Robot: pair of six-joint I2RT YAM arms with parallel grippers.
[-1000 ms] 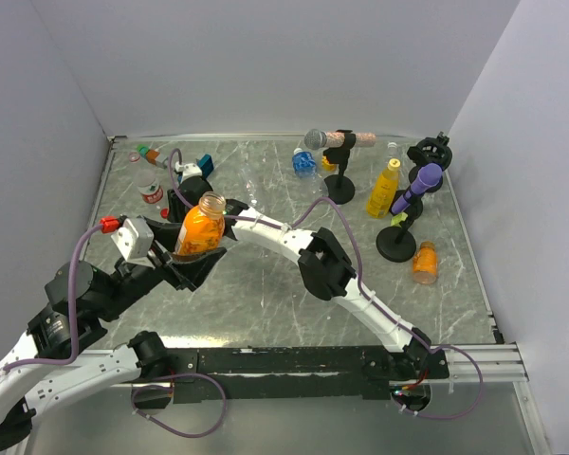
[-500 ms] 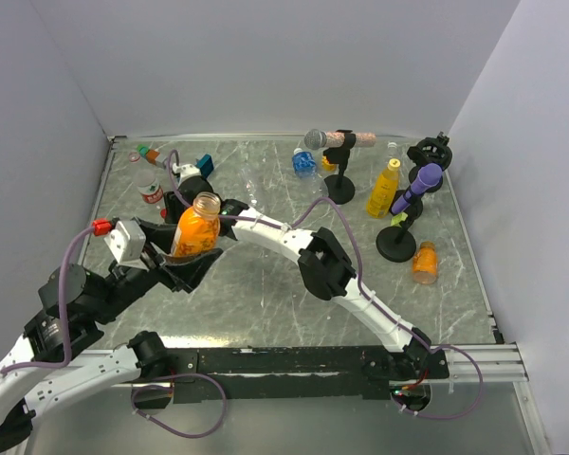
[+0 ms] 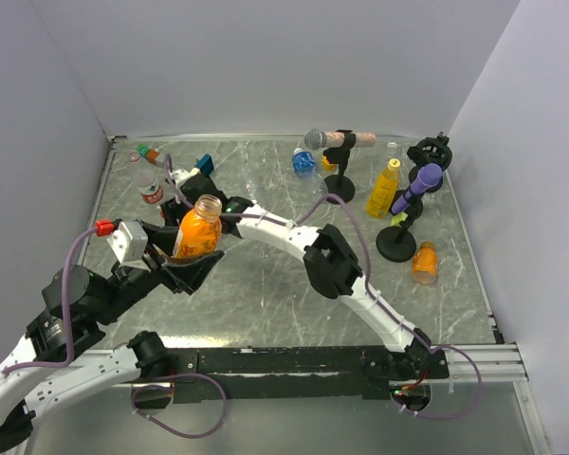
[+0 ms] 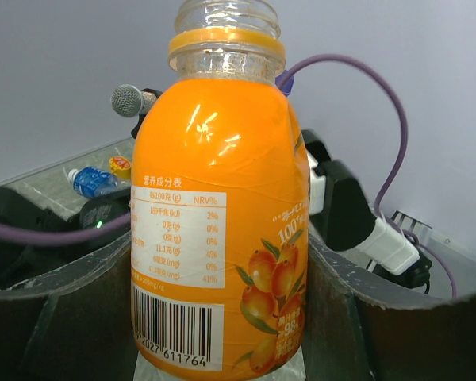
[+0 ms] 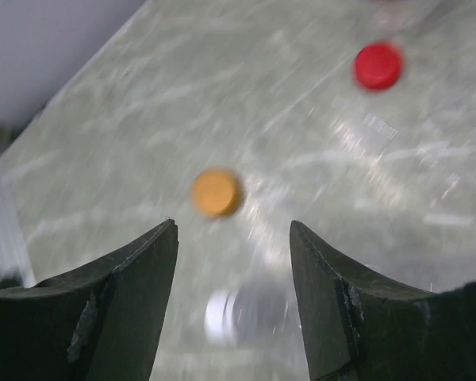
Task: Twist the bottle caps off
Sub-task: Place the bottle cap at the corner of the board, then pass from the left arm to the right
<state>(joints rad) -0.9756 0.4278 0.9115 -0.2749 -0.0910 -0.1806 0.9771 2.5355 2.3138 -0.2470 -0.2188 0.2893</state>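
Note:
My left gripper is shut on a squat orange bottle and holds it upright above the table. Its neck is open with no cap on it, as the left wrist view also shows, and my gripper clasps its lower body there. My right gripper is behind that bottle at the back left. In the right wrist view it is open and empty above the table. An orange cap lies just beyond its fingertips. A red cap lies farther off. A blurred white cap on a clear bottle shows between the jaws.
A clear red-label bottle and a blue-and-tan block are at the back left. A blue-label bottle, a grey microphone, a yellow bottle, a purple microphone and an orange bottle are at the right.
My right gripper has opened wider. My left gripper and the bottle have shifted slightly.

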